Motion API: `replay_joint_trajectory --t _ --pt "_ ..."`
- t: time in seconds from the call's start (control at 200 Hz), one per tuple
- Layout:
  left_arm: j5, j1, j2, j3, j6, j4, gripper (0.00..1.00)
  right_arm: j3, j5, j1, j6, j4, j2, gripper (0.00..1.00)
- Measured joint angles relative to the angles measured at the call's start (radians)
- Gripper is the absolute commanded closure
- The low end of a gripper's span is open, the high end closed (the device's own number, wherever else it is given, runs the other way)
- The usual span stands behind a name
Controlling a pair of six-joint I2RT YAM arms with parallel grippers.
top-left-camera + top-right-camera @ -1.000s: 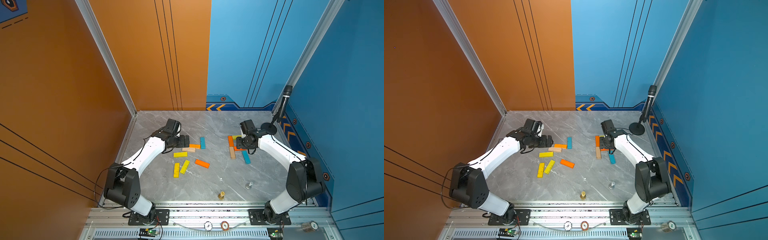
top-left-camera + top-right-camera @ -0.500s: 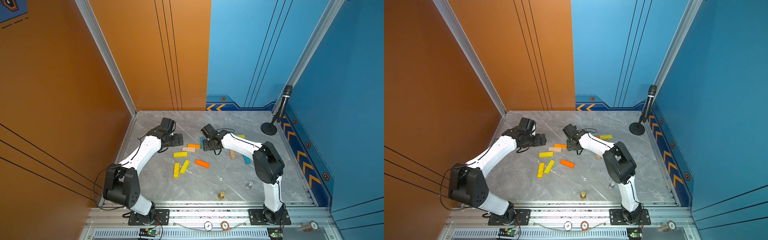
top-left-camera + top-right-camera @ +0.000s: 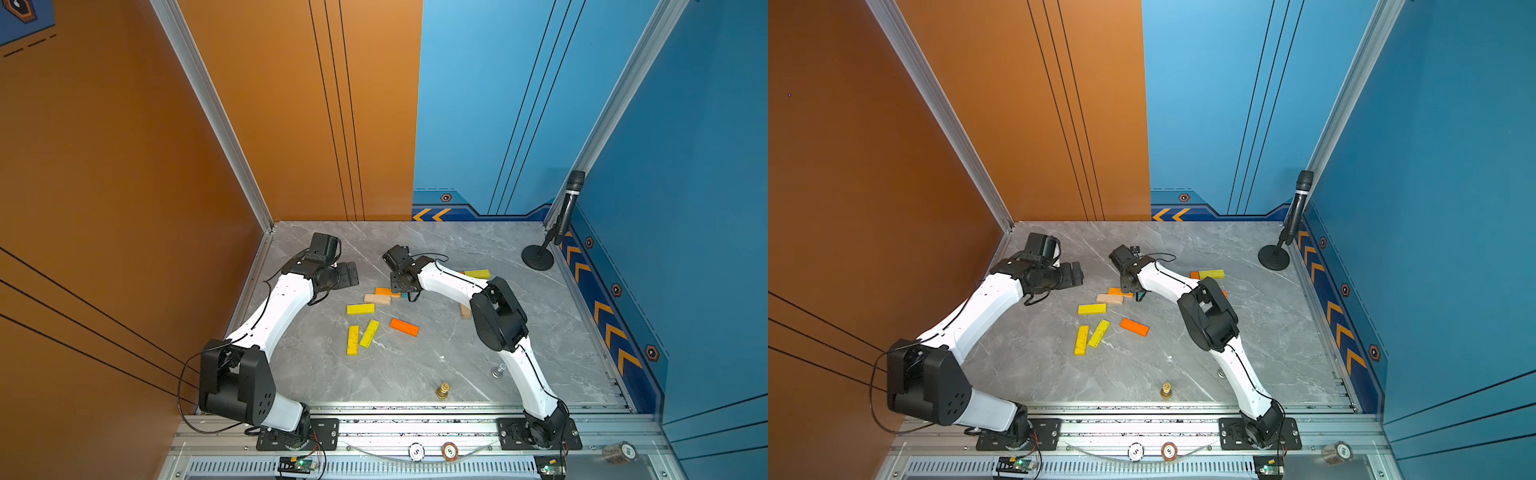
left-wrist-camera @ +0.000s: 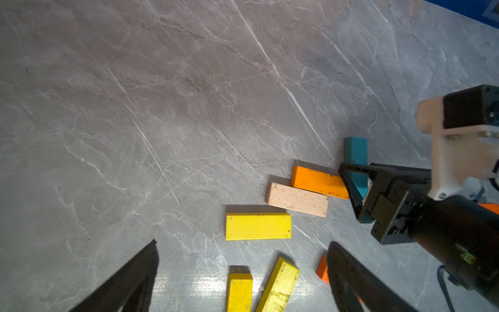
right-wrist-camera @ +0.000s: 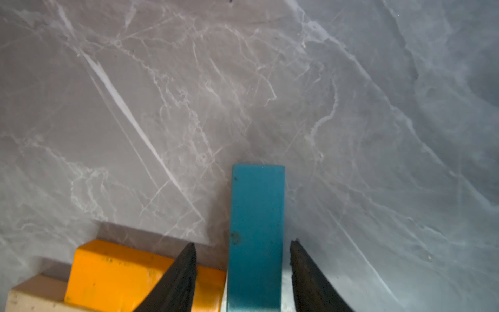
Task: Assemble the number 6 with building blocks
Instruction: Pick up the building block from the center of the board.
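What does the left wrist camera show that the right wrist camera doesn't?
Only the left wrist view shows three yellow blocks, the left claw wide open, and the right claw from outside. Only the right wrist view shows gaps between that claw's fingertips and the teal block. Both show the teal block, the orange block, the tan block and the marble table.
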Motion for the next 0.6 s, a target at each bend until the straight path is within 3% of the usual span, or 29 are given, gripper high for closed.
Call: replay_joint_trajectory --t 0.135,0.305,0.491,0.601 --pt "0.003 0.0 0.0 0.0 0.0 0.0 0.03 0.04 0.006 -0.004 0.002 -0.007 0.036 0.54" --pt "0.004 0.0 0.0 0.0 0.0 0.0 0.03 0.099 0.005 -0.018 0.011 -0.035 0.067 0.8" --pt "0.008 0.0 0.0 0.0 0.0 0.0 0.03 0.111 0.0 -0.056 0.0 -0.08 0.057 0.83" --pt "0.014 0.0 0.0 0.0 0.0 0.0 0.03 0.028 0.0 -0.074 -0.011 -0.095 -0.029 0.83"
